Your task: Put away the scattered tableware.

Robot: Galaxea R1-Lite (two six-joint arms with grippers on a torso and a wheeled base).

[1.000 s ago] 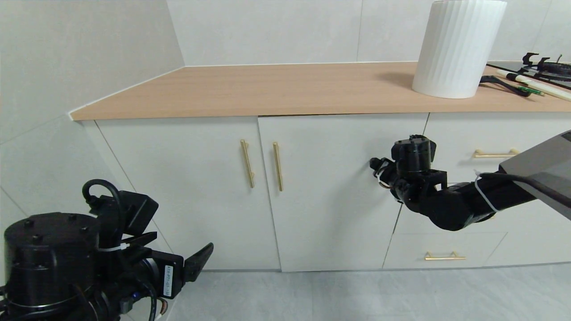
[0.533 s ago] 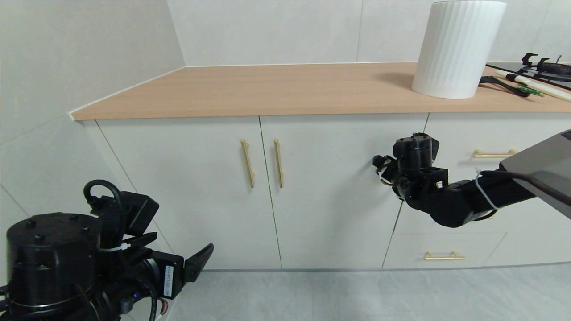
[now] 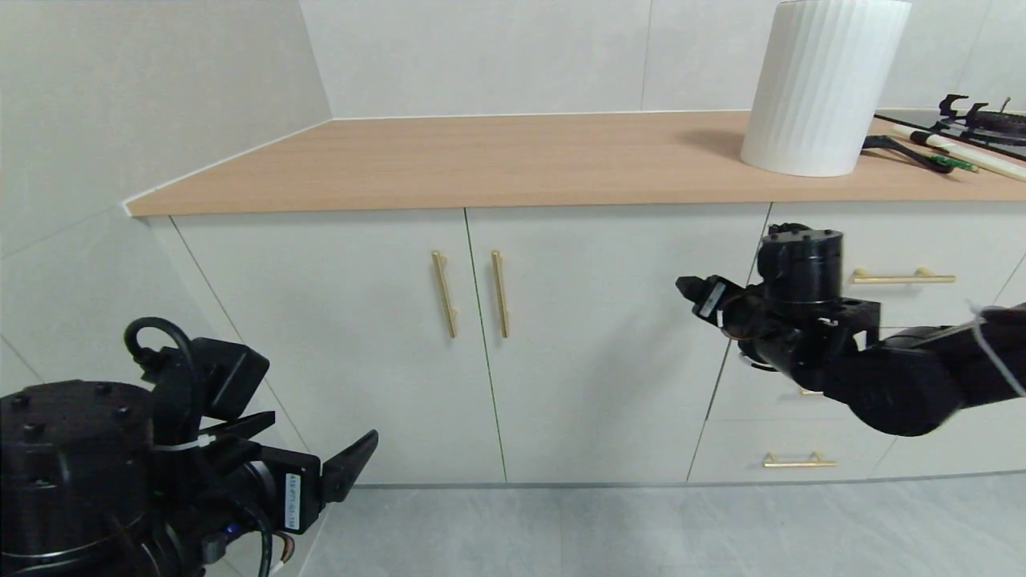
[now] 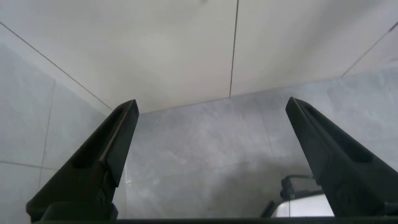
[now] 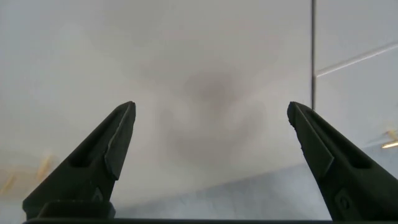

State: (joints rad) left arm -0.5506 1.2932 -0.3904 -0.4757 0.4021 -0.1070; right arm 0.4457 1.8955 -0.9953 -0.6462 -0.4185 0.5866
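Scattered tableware point(image 3: 910, 153): black and pale utensils, far right on the light wooden desk point(image 3: 481, 164), just beside the tall white ribbed container point(image 3: 826, 84). My right jaws: apart, empty, facing a white cupboard door point(image 3: 609, 361); my left jaws: apart, empty, near the floor point(image 3: 641, 529). Hazard, I judge: raising my right jaws could clip the desk edge or topple the container.

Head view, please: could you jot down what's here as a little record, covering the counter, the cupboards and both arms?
Counter: wooden top
On counter: white ribbed container; utensils beside it
Below: closed doors with gold handles; drawers
Left arm: low, near the floor, jaws open, empty
Right arm: in front of the cupboard, jaws open, empty
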